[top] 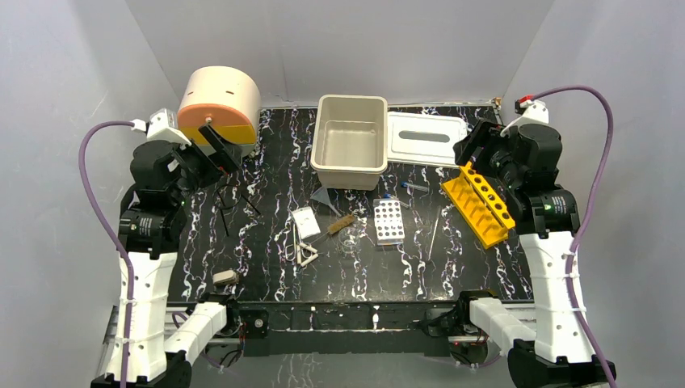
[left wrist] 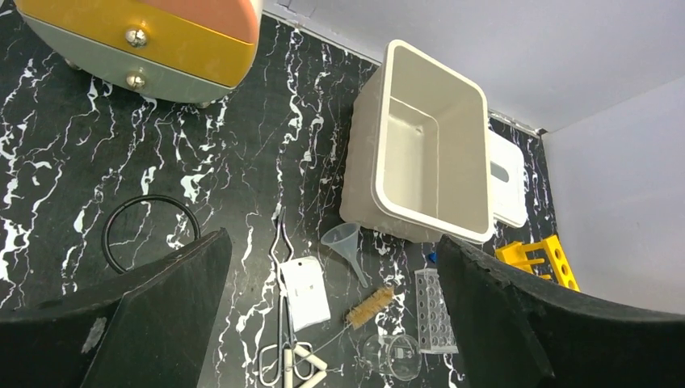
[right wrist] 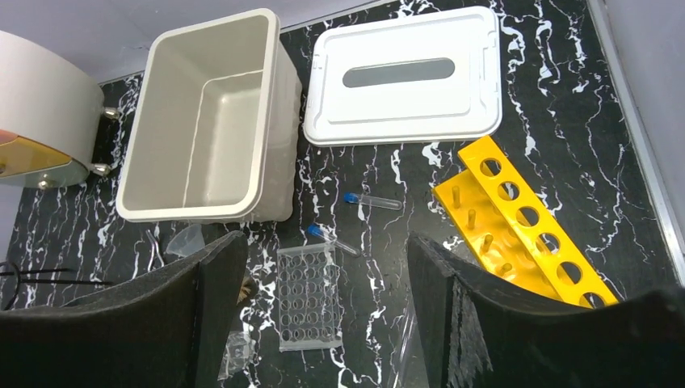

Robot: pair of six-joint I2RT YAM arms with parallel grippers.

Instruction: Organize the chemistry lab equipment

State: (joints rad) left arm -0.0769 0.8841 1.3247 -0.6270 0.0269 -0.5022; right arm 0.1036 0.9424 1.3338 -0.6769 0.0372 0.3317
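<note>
Your left claw (left wrist: 331, 323) and right claw (right wrist: 319, 323) are both spread wide and empty.
Gear lies loose on the bench (top: 266, 275) on the near side of the bin (top: 353, 98): funnel (top: 325, 196) closest, then brush (top: 342, 224), holed rack (top: 388, 221), triangle (top: 306, 255). The yellow rack (top: 479, 200) lies off the bin's right, two capped tubes (right wrist: 371, 200) between them.

Even bright overhead light, soft shadows, mild glare on glossy marble tabletop (top: 266, 267), sharp focus
</note>
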